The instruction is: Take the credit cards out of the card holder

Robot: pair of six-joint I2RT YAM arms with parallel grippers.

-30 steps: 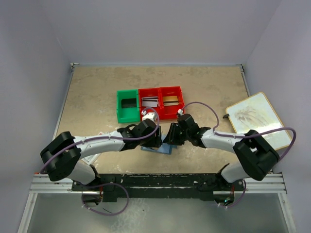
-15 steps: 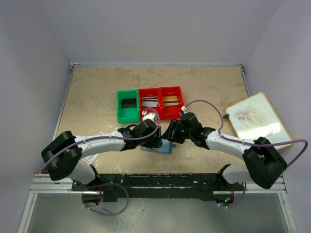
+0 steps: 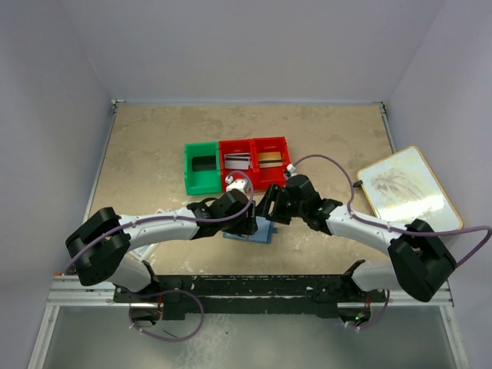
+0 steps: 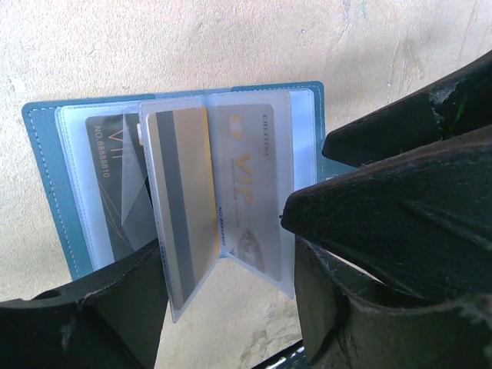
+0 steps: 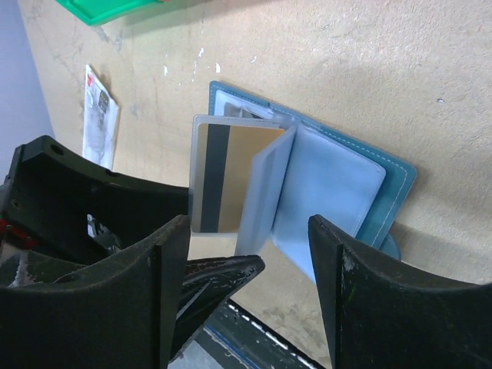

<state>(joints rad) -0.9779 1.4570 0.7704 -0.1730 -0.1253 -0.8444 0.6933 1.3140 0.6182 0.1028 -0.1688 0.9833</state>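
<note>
A: Where's the small flat blue bifold card holder point(image 3: 261, 232)?

B: It's lying open on the beige desk point(image 3: 154, 154), mid-width and close to the near edge. It is on the near side of the green plastic bin point(image 3: 191, 173) and the two red plastic bins point(image 3: 253, 157).

A: And the cards?

B: Some are inside it; others lie in the bins. A gold plastic credit card point(image 4: 192, 200) with a dark stripe sits in a clear sleeve point(image 4: 178, 304) standing up off the spine. A silver-grey VIP card point(image 4: 246, 184) is beside it, and a dark card point(image 4: 108, 177) is in the far pocket.

A: What about the end effectors?

B: The left end effector point(image 4: 223, 246) has its jaws spread apart, a finger each side of the sleeves, one against the gold card's sleeve. The right end effector point(image 5: 247, 223) has its jaws wide apart with nothing held. The holder shows between its fingers, but contact can't be told. A white packet point(image 5: 100, 115) with red marks lies flat on the desk nearby.
</note>
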